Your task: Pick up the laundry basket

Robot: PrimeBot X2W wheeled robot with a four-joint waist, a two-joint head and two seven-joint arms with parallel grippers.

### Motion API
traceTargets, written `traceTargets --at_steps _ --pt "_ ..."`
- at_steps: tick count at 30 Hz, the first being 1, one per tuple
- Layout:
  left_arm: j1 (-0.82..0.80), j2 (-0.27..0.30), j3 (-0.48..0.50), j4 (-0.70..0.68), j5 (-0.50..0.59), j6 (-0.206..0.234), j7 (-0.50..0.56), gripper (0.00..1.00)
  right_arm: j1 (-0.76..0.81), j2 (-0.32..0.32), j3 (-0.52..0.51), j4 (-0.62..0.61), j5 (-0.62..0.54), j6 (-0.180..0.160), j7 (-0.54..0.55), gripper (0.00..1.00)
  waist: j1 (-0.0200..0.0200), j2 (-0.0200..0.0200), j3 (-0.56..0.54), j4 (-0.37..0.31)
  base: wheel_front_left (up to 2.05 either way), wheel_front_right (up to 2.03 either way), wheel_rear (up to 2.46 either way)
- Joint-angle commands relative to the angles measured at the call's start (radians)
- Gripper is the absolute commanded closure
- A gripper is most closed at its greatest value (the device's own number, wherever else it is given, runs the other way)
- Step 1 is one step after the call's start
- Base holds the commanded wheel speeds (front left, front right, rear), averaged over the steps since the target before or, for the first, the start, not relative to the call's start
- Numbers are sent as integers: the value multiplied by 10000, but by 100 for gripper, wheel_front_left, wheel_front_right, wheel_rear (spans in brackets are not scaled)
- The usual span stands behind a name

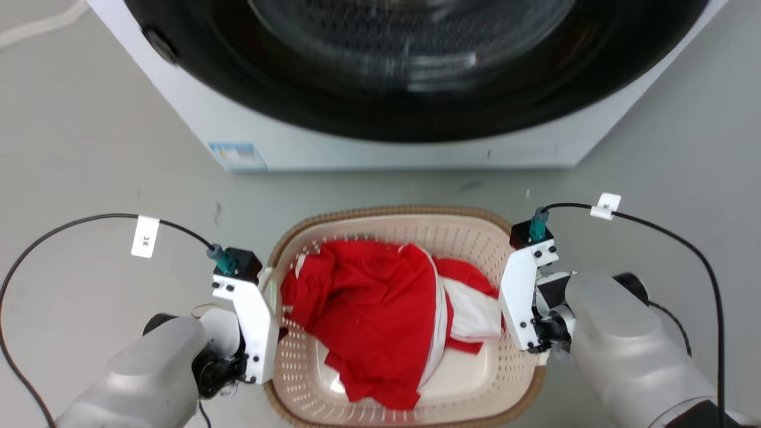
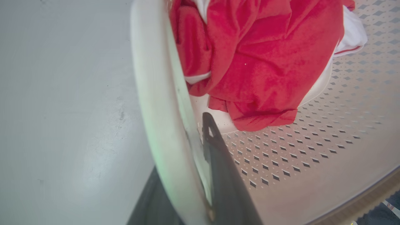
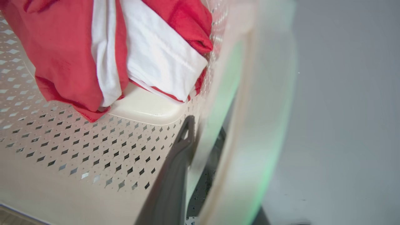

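The laundry basket (image 1: 386,212) is being lifted off the floor in front of me, cream with perforated walls and a brown woven-look rim. Red and white clothes (image 1: 368,297) lie bunched inside it. My left gripper (image 1: 269,337) is at the basket's left side. In the left wrist view my left gripper (image 2: 184,140) is shut across the white handle (image 2: 156,93), one dark finger (image 2: 215,150) inside the wall. My right gripper (image 1: 528,348) is at the right side. In the right wrist view my right gripper (image 3: 212,137) is shut over the right handle (image 3: 259,109).
A white washing machine (image 1: 380,148) with a dark round door stands just beyond the basket. Grey floor (image 1: 89,148) spreads to either side. Black cables (image 1: 71,226) loop from both wrists.
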Motion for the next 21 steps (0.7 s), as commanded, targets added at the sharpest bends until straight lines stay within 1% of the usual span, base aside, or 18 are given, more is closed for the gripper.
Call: traceTargets --at_steps 1,5,10,14,21 --pt "162 269 -88 -72 -70 -15 194 100 242 -166 96 -33 194 -10 270 100 1 0 -1154 -43 0 0 0" --pt "442 480 -230 -207 -382 -14 942 100 400 -172 383 -109 655 -10 1023 100 1 0 -1880 -85 0 0 0" --pt "773 613 -309 -354 -712 -14 1561 100 819 -171 1121 -522 1169 -7 2157 100 1 0 -2671 -181 0 0 0" --pt "1083 730 -360 -511 -932 -16 2099 100 992 -170 1365 -797 1647 -5 2600 100 1 0 -3210 -268 0 0 0" --pt "1336 923 -423 -619 -1113 -14 2944 100 921 -174 1401 -681 2124 -5 2946 100 1 0 -3827 -324 0 0 0"
